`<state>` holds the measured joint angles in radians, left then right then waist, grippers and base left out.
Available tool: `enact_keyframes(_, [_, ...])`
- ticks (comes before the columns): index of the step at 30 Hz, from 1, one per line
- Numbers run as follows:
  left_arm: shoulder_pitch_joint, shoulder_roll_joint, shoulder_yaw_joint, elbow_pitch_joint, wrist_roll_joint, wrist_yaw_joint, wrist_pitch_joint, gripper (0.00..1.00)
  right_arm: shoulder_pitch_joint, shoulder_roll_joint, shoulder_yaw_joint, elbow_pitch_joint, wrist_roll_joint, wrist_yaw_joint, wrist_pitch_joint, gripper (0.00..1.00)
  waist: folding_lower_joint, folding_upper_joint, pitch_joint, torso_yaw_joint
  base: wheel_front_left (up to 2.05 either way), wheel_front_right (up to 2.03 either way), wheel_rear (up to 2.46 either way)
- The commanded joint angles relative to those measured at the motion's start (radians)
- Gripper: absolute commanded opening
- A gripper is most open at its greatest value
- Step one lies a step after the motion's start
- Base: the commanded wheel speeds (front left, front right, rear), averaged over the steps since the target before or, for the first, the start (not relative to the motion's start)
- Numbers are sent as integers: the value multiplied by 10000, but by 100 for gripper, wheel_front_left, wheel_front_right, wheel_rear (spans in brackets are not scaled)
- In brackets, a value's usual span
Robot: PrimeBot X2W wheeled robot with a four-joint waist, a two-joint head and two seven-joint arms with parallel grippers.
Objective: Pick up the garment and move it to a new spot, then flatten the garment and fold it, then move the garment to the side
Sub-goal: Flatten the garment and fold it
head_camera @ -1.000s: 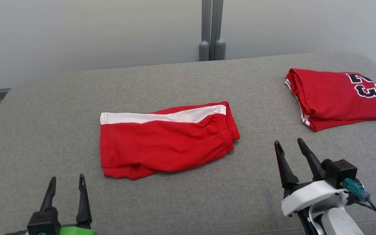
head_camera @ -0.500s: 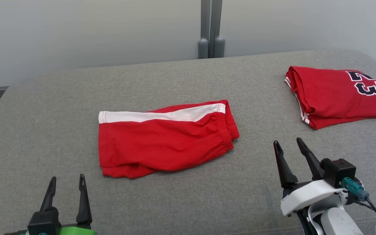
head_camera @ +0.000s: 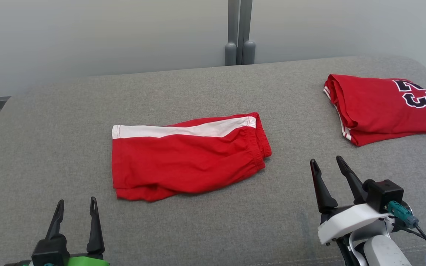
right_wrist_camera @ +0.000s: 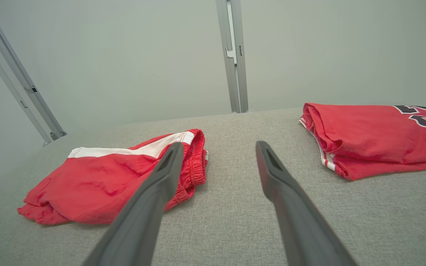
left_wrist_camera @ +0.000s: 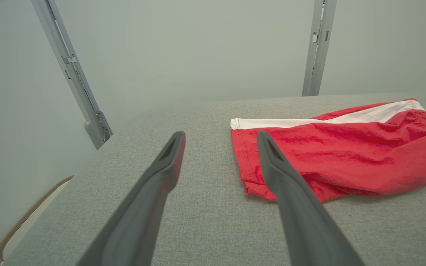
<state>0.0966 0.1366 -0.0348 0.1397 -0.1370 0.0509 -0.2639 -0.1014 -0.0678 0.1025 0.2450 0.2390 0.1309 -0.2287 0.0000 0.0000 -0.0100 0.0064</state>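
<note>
The garment, a pair of red shorts (head_camera: 187,159) with a white side stripe, lies folded in half in the middle of the grey padded table (head_camera: 213,85), waistband to the right. My left gripper (head_camera: 77,200) is open near the front edge, short of the shorts' lower left corner and apart from them. In the left wrist view the shorts (left_wrist_camera: 346,155) lie just right of the open left gripper (left_wrist_camera: 220,135). My right gripper (head_camera: 326,159) is open over bare table to the right of the waistband. The right wrist view has the shorts (right_wrist_camera: 117,184) left of the open right gripper (right_wrist_camera: 219,144).
A folded red jersey (head_camera: 381,107) with dark numerals lies at the table's back right, also in the right wrist view (right_wrist_camera: 375,136). A grey metal post (head_camera: 239,33) rises behind the far edge against a pale wall. The table's left edge rounds off at the back corner.
The whole head picture has shifted slightly, so the camera moved. The shorts, the jersey and both open grippers keep their places.
</note>
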Motion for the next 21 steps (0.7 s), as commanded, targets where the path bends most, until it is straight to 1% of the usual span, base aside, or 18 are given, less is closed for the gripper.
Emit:
enact_keyframes(1, [-22, -33, 41, 8, 74, -31, 4, 100, 134, 22, -37, -53, -68, -5, 47, 100, 0, 0, -8, 2, 0, 0, 0])
enact_keyframes(15, [-38, -69, 40, 21, 92, -63, 4, 100, 110, 46, -67, -55, -79, -5, 96, 100, 0, 0, -5, 60, 0, 0, 0])
enact_keyframes(21, [-158, -104, -26, 91, 82, -112, 4, 100, -411, 40, 223, 165, 41, -5, 128, 100, 0, 0, 10, 159, 0, 0, 0])
